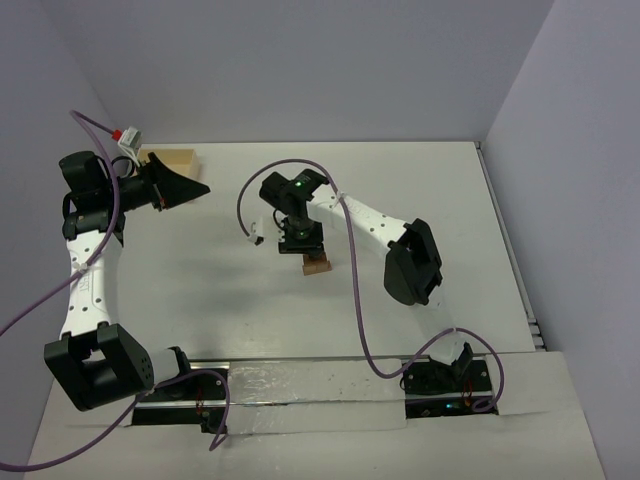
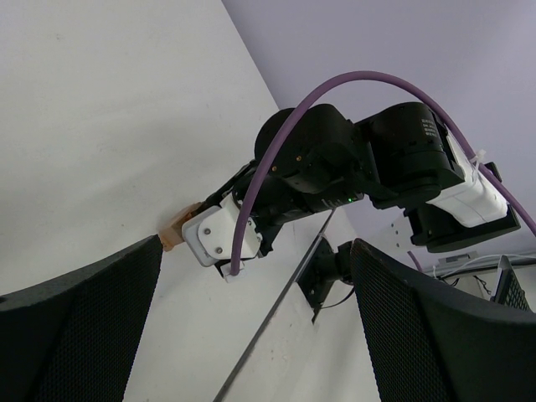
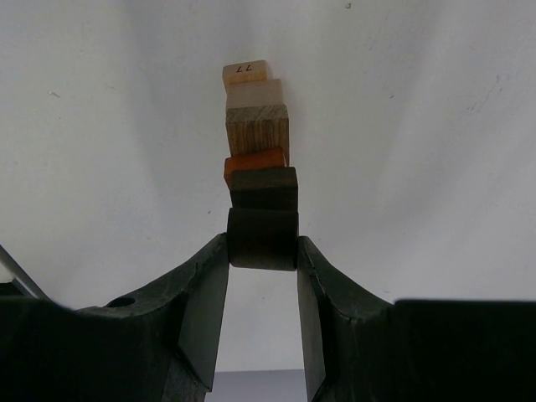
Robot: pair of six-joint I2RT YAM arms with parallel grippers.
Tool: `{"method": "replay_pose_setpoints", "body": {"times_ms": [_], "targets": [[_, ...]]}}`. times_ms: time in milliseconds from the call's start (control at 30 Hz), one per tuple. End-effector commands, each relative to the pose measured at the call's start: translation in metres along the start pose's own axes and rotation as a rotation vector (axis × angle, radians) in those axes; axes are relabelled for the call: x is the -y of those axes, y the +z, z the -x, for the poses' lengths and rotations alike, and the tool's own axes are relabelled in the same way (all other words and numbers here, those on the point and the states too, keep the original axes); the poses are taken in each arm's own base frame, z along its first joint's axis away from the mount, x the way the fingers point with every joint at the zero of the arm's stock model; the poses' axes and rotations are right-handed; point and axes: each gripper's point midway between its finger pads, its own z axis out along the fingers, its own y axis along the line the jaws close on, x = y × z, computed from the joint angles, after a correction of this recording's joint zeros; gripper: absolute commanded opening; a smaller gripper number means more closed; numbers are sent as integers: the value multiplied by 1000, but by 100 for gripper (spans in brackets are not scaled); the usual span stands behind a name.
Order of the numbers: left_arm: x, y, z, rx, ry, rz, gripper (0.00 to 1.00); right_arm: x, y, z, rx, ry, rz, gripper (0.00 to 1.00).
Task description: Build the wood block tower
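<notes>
The wood block tower (image 3: pixel 257 134) stands mid-table and shows in the top view (image 1: pixel 316 265) under my right gripper. It stacks light tan blocks, a reddish-brown block (image 3: pixel 254 166) and a dark brown block (image 3: pixel 264 188). My right gripper (image 3: pixel 263 251) is shut on a dark brown block (image 3: pixel 263 239) that sits on top of the stack. From above, the right gripper (image 1: pixel 300 242) hides most of the tower. My left gripper (image 1: pixel 195 187) is open and empty at the back left; its wrist view (image 2: pixel 251 335) shows a tan block of the tower (image 2: pixel 176 230) far off.
A pale wooden box (image 1: pixel 170 158) sits at the back left corner, behind the left gripper. Purple cables (image 1: pixel 350 260) trail over the table from both arms. The right arm's elbow (image 1: pixel 412 262) stands right of the tower.
</notes>
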Motion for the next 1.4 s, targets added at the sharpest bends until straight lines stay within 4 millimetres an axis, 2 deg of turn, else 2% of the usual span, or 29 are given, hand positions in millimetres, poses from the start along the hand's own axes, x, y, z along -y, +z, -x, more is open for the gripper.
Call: {"method": "replay_pose_setpoints", "body": {"times_ms": [0, 467, 967, 1067, 1367], "targets": [[12, -5, 4, 13, 68, -28, 99, -15, -9, -9, -64, -24, 46, 8], [13, -5, 2, 14, 66, -32, 99, -16, -8, -6, -67, -32, 45, 10], [12, -5, 1, 12, 66, -35, 99, -16, -6, -6, -70, -36, 48, 24], [12, -5, 2, 12, 66, -36, 99, -16, -6, -5, -70, -39, 48, 29], [11, -5, 2, 12, 64, -35, 99, -16, -7, -3, -64, -44, 43, 64]]}}
